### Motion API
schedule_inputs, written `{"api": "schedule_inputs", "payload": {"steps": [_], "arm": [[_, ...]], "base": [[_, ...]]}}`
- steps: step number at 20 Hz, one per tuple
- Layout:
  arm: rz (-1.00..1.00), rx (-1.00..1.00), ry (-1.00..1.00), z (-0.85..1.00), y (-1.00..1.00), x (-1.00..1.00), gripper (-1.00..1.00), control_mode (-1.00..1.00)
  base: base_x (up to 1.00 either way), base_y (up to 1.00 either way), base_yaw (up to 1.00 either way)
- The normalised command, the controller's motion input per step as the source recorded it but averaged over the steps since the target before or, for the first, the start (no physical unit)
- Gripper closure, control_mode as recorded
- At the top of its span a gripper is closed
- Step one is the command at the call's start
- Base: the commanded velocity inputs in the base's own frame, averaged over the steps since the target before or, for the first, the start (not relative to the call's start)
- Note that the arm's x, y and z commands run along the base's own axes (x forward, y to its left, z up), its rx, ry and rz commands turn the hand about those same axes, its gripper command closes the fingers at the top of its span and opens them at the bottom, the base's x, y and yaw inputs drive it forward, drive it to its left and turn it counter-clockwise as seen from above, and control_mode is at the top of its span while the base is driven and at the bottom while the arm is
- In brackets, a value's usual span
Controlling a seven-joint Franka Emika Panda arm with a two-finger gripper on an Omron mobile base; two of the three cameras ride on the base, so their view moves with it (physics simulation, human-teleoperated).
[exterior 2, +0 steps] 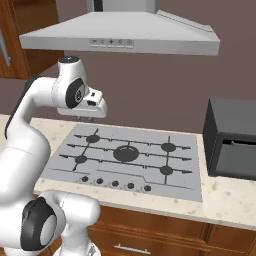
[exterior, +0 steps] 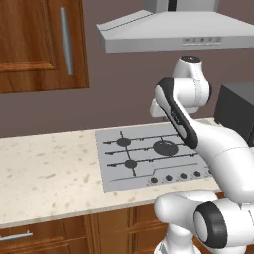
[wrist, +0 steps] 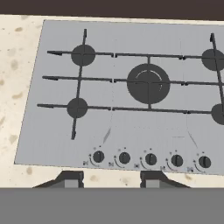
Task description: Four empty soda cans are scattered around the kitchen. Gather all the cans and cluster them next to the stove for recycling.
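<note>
The white two-finger hand (wrist: 109,179), fingers apart and holding nothing, hovers above the flat silver-grey gas stove (wrist: 127,127) (bare speckled bench (exterior: 44,173) lies leftward, ready for cans).

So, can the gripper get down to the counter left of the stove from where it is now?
Probably yes. The gripper hangs above the stove, and that stretch of counter beside it is bare, with nothing between it and the arm. The range hood sits well above.

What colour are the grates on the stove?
Black, on the silver-grey stove; the grates show best in the hand view.
</note>
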Motion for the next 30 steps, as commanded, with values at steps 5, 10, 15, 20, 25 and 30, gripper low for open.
{"api": "schedule_inputs", "payload": {"steps": [5,10,15,20,25,30], "arm": [[0.00,0.00,0.00,0.00,0.00,0.00,-1.00,1.00],[0.00,0.00,0.00,0.00,0.00,0.00,-1.00,1.00],[0.00,0.00,0.00,0.00,0.00,0.00,-1.00,1.00],[0.00,0.00,0.00,0.00,0.00,0.00,-1.00,1.00],[0.00,0.00,0.00,0.00,0.00,0.00,-1.00,1.00],[0.00,0.00,0.00,0.00,0.00,0.00,-1.00,1.00]], "base": [[0.00,0.00,0.00],[0.00,0.00,0.00],[-0.07,0.00,-0.04],[-0.37,-0.04,-0.48],[-0.45,0.00,-0.82],[-0.27,0.00,-0.88]]}}
